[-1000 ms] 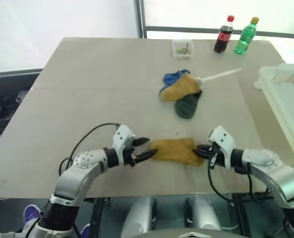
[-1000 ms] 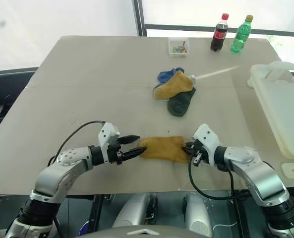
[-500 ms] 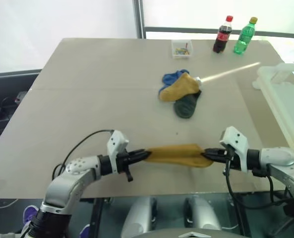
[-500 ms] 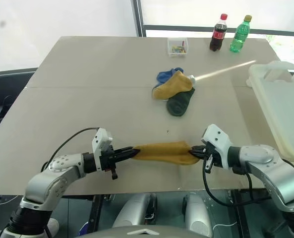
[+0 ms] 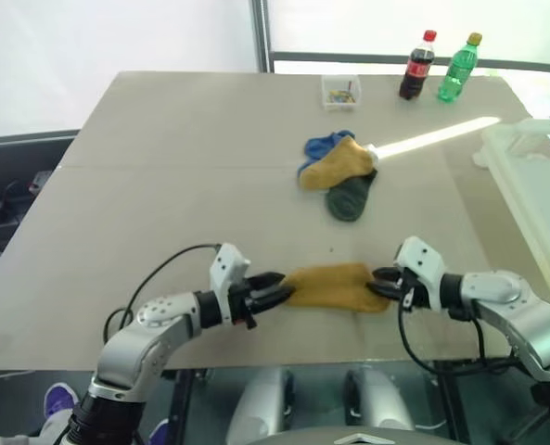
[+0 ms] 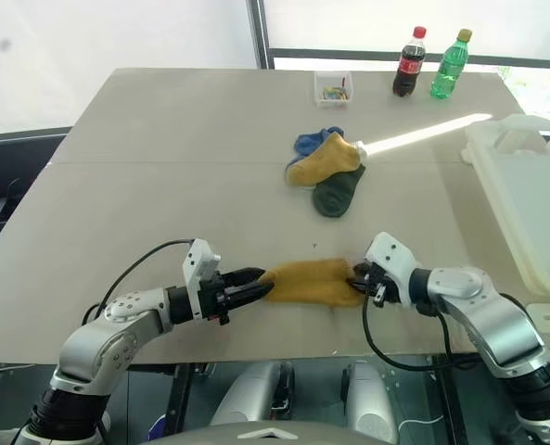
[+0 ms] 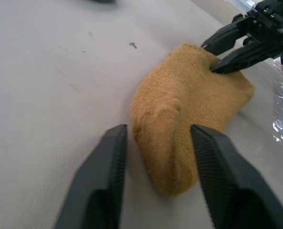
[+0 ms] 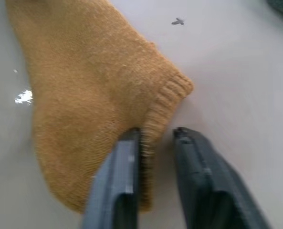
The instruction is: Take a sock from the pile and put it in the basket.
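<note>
A mustard-yellow sock [image 5: 330, 286] lies slack on the table near the front edge, apart from the pile. My left gripper [image 5: 279, 289] is open at its left end, and in the left wrist view the fingers [image 7: 108, 171] stand on either side of the sock [image 7: 189, 109] without pinching it. My right gripper [image 5: 377, 283] is open at the cuff end; its fingers [image 8: 124, 176] have a narrow gap over the cuff's edge [image 8: 170, 95]. The pile [image 5: 339, 171] of blue, mustard and dark green socks lies mid-table. The basket [image 5: 520, 190], whitish plastic, stands at the right edge.
At the table's far side stand a small clear box [image 5: 341, 91] of coloured bits, a cola bottle [image 5: 417, 65] and a green bottle [image 5: 460, 67]. A strip of sunlight runs from the pile toward the basket. The table's front edge is just below both grippers.
Half a second ago the sock was stretched taut between both shut grippers. Both have now opened and come closer together, and the sock lies slack on the table.
</note>
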### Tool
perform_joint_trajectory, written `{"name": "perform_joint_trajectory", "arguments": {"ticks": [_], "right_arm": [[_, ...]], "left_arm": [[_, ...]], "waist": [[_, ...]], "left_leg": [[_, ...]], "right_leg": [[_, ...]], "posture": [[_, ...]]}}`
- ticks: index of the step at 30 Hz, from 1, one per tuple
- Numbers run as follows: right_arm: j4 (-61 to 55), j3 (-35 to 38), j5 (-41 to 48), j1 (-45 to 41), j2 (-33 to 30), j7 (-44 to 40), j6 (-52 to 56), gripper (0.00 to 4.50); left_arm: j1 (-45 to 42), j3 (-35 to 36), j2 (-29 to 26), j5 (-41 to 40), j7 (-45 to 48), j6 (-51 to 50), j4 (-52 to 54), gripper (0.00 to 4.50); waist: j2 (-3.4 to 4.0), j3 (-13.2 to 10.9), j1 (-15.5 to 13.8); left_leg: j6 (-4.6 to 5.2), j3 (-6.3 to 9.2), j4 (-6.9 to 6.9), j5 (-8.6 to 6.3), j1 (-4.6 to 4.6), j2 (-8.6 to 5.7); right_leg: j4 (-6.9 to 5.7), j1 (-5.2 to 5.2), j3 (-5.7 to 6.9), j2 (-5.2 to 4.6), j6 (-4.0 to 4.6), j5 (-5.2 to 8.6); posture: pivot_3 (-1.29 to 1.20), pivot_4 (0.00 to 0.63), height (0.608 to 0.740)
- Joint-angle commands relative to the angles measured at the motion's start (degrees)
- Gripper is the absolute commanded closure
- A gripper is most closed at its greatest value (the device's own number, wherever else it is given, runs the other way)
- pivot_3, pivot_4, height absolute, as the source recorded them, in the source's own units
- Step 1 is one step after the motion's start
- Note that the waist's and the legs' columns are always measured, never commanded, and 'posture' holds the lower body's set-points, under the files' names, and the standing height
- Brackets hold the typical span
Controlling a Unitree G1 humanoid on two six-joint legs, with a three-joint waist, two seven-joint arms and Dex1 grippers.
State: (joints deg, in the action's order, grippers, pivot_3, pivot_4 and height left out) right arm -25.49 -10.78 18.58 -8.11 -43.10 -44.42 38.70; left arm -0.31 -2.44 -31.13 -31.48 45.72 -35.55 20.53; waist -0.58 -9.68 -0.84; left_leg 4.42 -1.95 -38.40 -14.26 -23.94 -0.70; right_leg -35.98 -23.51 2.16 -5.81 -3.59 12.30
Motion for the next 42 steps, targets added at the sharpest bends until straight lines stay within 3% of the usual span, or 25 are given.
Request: {"name": "perform_joint_trajectory", "arguments": {"ticks": [1, 5, 9, 13, 15, 18, 19, 20, 33, 39, 42], "right_arm": [[-4.48, 4.56, 2.97, 0.64, -1.09, -1.34, 0.38, 1.75], [-4.58, 8.68, 4.94, -3.43, 1.32, 0.86, -0.47, 1.75], [2.56, 5.27, -0.59, -13.85, 7.72, 6.9, -2.91, 1.75], [20.15, -4.11, -13.58, -26.44, 14.87, 12.26, -13.38, 1.75], [31.64, -4.28, -15.03, -32.24, 21.39, 15.52, -17.64, 1.75], [46.47, -6.51, -20.12, -38.17, 25.44, 17.31, -26.85, 1.75], [51.2, -6.36, -21.08, -40.0, 26.77, 18.75, -29.52, 2.27], [55.4, -6.85, -22.28, -41.75, 27.76, 19.37, -32.47, 2.45], [75.35, -3.47, -22.77, -49.56, 37.35, 18.82, -42.04, 2.45], [79.38, -1.94, -22.9, -50.93, 38.88, 18.64, -43.67, 4.41], [79.8, -1.49, -23.16, -51.06, 39.01, 18.54, -44.28, 4.41]], "left_arm": [[0.54, 1.65, 0.12, -0.8, -0.61, 1.14, 2.61, 0.54], [3.11, 5.79, -0.63, -2.48, -0.19, 2.65, 4.28, 0.54], [4.06, 9.39, -0.35, -2.14, 0.45, 7.15, 3.53, 0.54], [2.83, 11.01, 1.45, 0.33, -1.81, 12.31, 1.83, 0.54], [2.53, 11.29, 1.9, 1.51, -3.08, 13.61, 1.71, 0.54], [2.63, 11.23, 1.94, 2.25, -4.2, 14.25, 2.71, 0.54], [2.78, 11.31, 2.09, 2.24, -4.85, 14.16, 3.36, 0.48], [2.96, 11.33, 2.21, 2.3, -5.43, 14.05, 4.02, 0.48], [5.42, 12.44, 2.58, 0.83, -11.25, 11.43, 9.95, 0.48], [5.31, 13.51, 2.44, -0.54, -12.41, 9.93, 10.97, 0.48], [5.21, 13.86, 2.24, -1.12, -12.81, 9.43, 11.39, 0.48]], "waist": [[0.0, 0.0, -0.02], [0.0, 0.0, 0.29], [0.02, 0.0, 0.24], [0.02, 0.0, 0.25], [0.01, 0.0, 0.34], [0.02, -0.01, 0.35], [0.02, -0.01, 0.26], [0.03, -0.01, 0.25], [0.08, -0.05, 2.29], [0.1, -0.05, 2.6], [0.11, -0.06, 2.94]], "left_leg": [[0.0, 0.0, 0.0, 0.0, 0.0, 0.0], [0.0, -0.02, 0.0, -0.01, -0.01, 0.0], [-0.02, -0.03, 0.0, 0.0, 0.03, 0.12], [-0.09, -0.08, 0.0, 0.05, 0.05, 0.06], [-0.31, -0.12, 0.02, 0.19, 0.03, -0.03], [-0.31, -0.15, 0.05, 0.19, -0.02, -0.08], [-0.31, -0.15, 0.06, 0.19, -0.03, -0.09], [-0.31, -0.15, 0.06, 0.19, -0.05, -0.11], [-0.46, -0.13, 0.17, 0.27, 0.1, -0.01], [-0.5, -0.1, 0.16, 0.29, 0.11, -0.02], [-0.51, -0.09, 0.16, 0.29, 0.11, -0.02]], "right_leg": [[0.0, 0.0, -0.01, -0.01, 0.0, 0.0], [0.0, -0.01, -0.07, -0.11, 0.0, 0.0], [-0.01, -0.03, -0.07, -0.09, 0.02, 0.0], [-0.03, -0.04, -0.06, 0.09, 0.04, -0.01], [-0.03, -0.05, -0.09, 0.09, 0.03, -0.02], [-0.03, -0.06, -0.11, 0.12, -0.19, -0.15], [-0.03, -0.06, -0.11, 0.12, -0.19, -0.15], [-0.01, -0.06, -0.1, 0.12, -0.19, -0.15], [-0.26, -0.09, -0.15, 0.24, -0.19, -0.14], [-0.35, -0.12, -0.18, 0.23, -0.19, -0.14], [-0.39, -0.15, -0.19, 0.23, -0.19, -0.14]], "posture": [[0.0, 0.15, 0.735], [0.0, 0.15, 0.735], [0.0, 0.15, 0.735], [0.0, 0.15, 0.735], [0.0, 0.15, 0.735], [0.0, 0.15, 0.735], [0.0, 0.15, 0.735], [0.0, 0.15, 0.735], [0.0, 0.15, 0.735], [0.0, 0.15, 0.735], [0.0, 0.15, 0.735]]}}
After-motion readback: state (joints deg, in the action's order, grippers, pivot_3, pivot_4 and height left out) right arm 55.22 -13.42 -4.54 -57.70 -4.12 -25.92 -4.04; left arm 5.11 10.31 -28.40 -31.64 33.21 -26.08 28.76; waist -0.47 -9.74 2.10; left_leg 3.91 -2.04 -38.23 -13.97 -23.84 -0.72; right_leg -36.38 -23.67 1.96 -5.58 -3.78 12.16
